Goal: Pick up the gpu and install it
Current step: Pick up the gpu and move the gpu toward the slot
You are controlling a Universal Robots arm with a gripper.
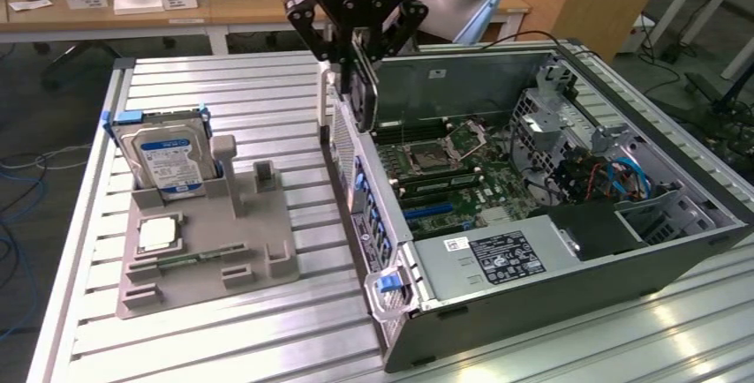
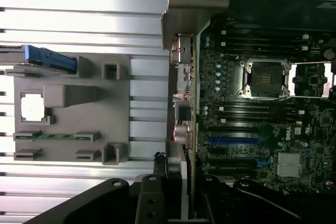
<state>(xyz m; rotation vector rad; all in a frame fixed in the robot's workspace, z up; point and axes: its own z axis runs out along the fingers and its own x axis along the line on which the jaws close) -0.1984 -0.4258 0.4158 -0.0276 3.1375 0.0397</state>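
On the exterior view's left of the ribbed metal desk (image 1: 295,330) sits a grey holder block (image 1: 218,251), with a blue-and-white-labelled hard drive (image 1: 165,161) standing upright in its far slot, a small square silver chip (image 1: 158,233) lying flat in front of that, and a thin green memory stick (image 1: 189,260) in a groove nearer the camera. Further right, above the rear wall of the open computer case (image 1: 659,224), the black fingers (image 1: 330,48) are drawn partway together and clamped on the gpu (image 1: 364,96), which hangs upright and edge-on from their tips, a dark slim slab with its light metal strip on the side away from the holder block. The card's lower end is level with the top of the case wall, just inside it and clear of the motherboard (image 1: 454,167) below. In the wrist view the fingers (image 2: 149,203) flank the gpu (image 2: 177,182) on both flat faces, and its thin edge lines up close beside the case's rear wall, with the blue expansion slot (image 2: 233,141) lying further into the board. Right of the card the board shows the empty processor socket (image 1: 422,153), and nearer the camera a grey power supply (image 1: 507,255) with a black label
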